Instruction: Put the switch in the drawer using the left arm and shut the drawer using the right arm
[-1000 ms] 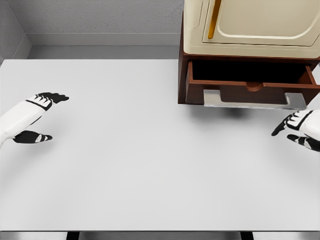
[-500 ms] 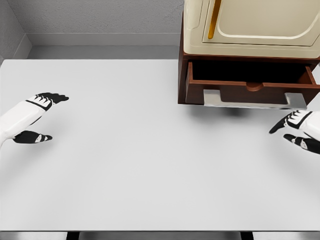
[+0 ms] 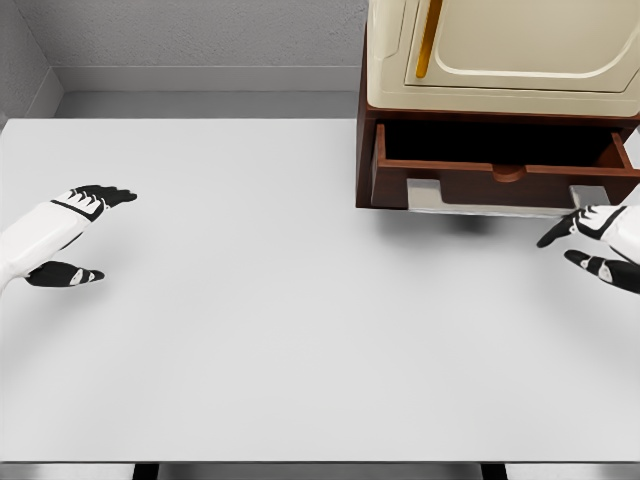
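Observation:
The brown wooden drawer (image 3: 505, 187) stands pulled out of the cabinet at the table's back right, and its inside is dark with nothing visible in it. A flat light grey slab (image 3: 480, 200), possibly the switch, is fixed to the bottom of the drawer front, above the table. My right hand (image 3: 560, 250) hovers open at the right edge, just below the drawer's right corner and touching nothing. My left hand (image 3: 105, 235) is open at the far left of the table, far from the drawer, and holds nothing.
A cream appliance (image 3: 510, 50) with a yellow handle sits on top of the brown cabinet (image 3: 366, 150). The white table (image 3: 260, 320) reaches back to a grey wall.
My right hand has risen slightly toward the drawer's right front corner. The left hand and the drawer have not moved.

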Motion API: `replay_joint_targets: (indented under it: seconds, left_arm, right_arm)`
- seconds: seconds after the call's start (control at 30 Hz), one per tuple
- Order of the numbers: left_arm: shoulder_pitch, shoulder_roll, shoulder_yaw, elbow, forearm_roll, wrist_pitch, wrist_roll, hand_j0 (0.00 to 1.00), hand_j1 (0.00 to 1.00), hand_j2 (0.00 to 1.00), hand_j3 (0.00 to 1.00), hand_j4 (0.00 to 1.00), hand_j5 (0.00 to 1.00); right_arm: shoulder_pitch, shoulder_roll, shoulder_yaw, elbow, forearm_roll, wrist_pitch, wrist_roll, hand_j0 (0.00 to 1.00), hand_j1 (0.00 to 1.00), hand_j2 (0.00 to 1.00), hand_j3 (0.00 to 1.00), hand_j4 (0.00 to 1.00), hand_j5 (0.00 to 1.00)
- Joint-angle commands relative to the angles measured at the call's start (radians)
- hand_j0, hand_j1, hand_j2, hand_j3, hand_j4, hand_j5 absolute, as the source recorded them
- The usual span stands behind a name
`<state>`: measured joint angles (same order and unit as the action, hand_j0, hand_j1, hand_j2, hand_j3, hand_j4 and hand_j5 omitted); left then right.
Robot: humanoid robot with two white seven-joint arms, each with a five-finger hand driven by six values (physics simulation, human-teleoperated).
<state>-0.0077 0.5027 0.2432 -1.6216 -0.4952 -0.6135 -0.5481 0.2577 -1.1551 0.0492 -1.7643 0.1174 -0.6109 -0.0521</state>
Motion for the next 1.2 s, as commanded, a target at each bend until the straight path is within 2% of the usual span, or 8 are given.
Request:
replay_joint_targets:
  seconds: [0.0,0.17,0.47,0.63,0.9,0.97,1.07,1.17]
  left_arm:
    - [0.0,0.0,0.001,0.0,0.007,0.003,0.0,1.0,1.0,1.0,1.0,1.0,1.0]
    - [0.0,0.0,0.001,0.002,0.007,0.003,0.0,1.0,1.0,1.0,1.0,1.0,1.0]
    - [0.0,0.0,0.005,0.002,0.007,0.003,0.0,1.0,1.0,1.0,1.0,1.0,1.0]
    - [0.0,0.002,0.005,0.002,0.007,0.003,0.0,1.0,1.0,1.0,1.0,1.0,1.0]
    - [0.005,0.002,0.005,0.002,0.007,0.003,0.0,1.0,1.0,1.0,1.0,1.0,1.0]
    - [0.005,0.002,0.005,0.002,0.007,0.003,0.0,1.0,1.0,1.0,1.0,1.0,1.0]
    - [0.005,0.002,0.005,0.002,0.007,0.003,0.0,1.0,1.0,1.0,1.0,1.0,1.0]
    - [0.005,0.002,0.005,0.002,0.007,0.003,0.0,1.0,1.0,1.0,1.0,1.0,1.0]
  right_arm:
    - [-0.002,0.015,0.004,-0.001,-0.004,0.0,0.001,0.57,0.57,0.57,0.57,0.57,0.57]
    - [-0.04,0.038,0.037,0.002,-0.001,0.0,0.003,0.57,0.57,0.57,0.57,0.57,0.57]
    - [-0.028,0.034,0.063,0.002,0.007,0.0,0.006,0.58,0.58,0.58,0.58,0.58,0.58]
    - [-0.029,0.037,0.061,0.0,0.05,0.0,0.006,0.58,0.58,0.58,0.58,0.58,0.58]
    - [-0.043,0.098,0.08,-0.003,0.081,0.0,0.011,0.58,0.58,0.58,0.58,0.58,0.58]
    - [-0.075,0.114,0.092,-0.003,0.081,0.0,0.011,0.58,0.58,0.58,0.58,0.58,0.58]
    - [-0.163,0.146,0.167,-0.003,0.084,0.0,0.011,0.58,0.58,0.58,0.58,0.58,0.58]
    - [-0.17,0.147,0.169,-0.001,0.085,0.0,0.011,0.58,0.58,0.58,0.58,0.58,0.58]
